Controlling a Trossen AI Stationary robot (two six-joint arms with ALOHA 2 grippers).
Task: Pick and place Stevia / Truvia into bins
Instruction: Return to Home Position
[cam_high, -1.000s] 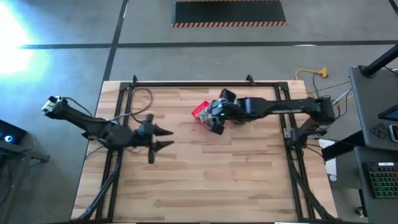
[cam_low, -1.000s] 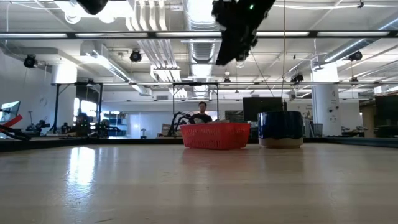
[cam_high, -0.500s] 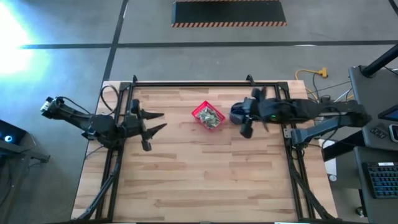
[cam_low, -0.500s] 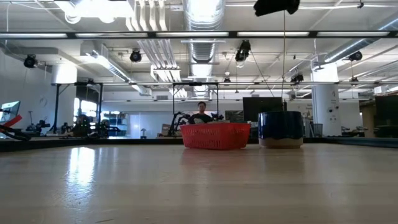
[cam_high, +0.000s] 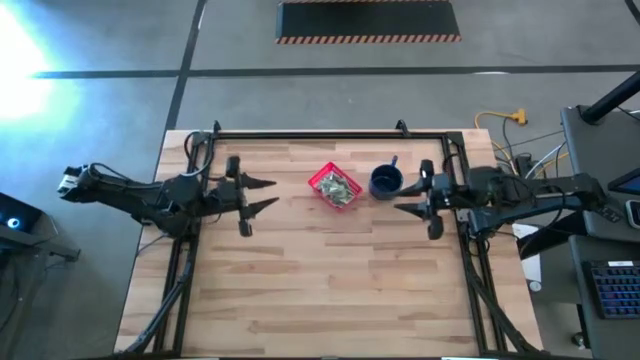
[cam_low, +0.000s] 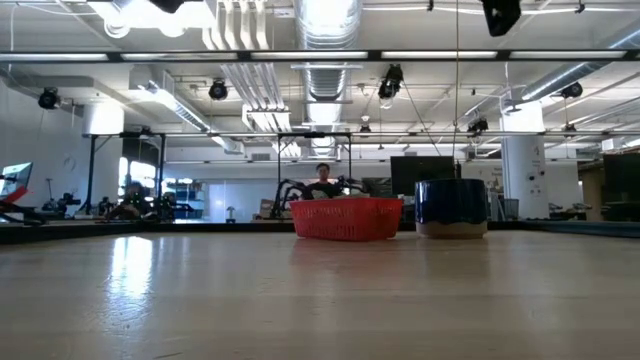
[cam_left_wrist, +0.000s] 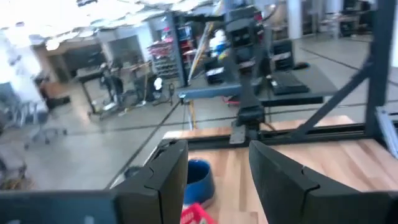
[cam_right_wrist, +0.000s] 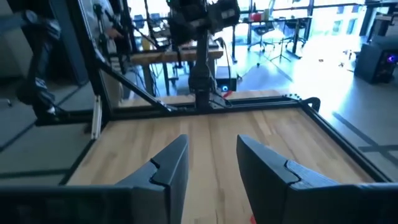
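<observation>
Both grippers stand with fingers spread, at opposite sides of the table.
The left gripper (cam_high: 268, 193) and right gripper (cam_high: 410, 198) face each other across the wooden table (cam_high: 330, 280). Between them, the red basket (cam_high: 318, 178) contains the Stevia sachets (cam_high: 338, 189). A blue mug (cam_high: 385, 182) stands just beside it, toward the right gripper.

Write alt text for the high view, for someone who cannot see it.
A small square red plastic basket holding pale green-and-white paper sachets sits at the far middle of the wooden table, a dark blue round mug just right of it. The left tool and right tool flank them, both open and empty, pointing inward.
</observation>
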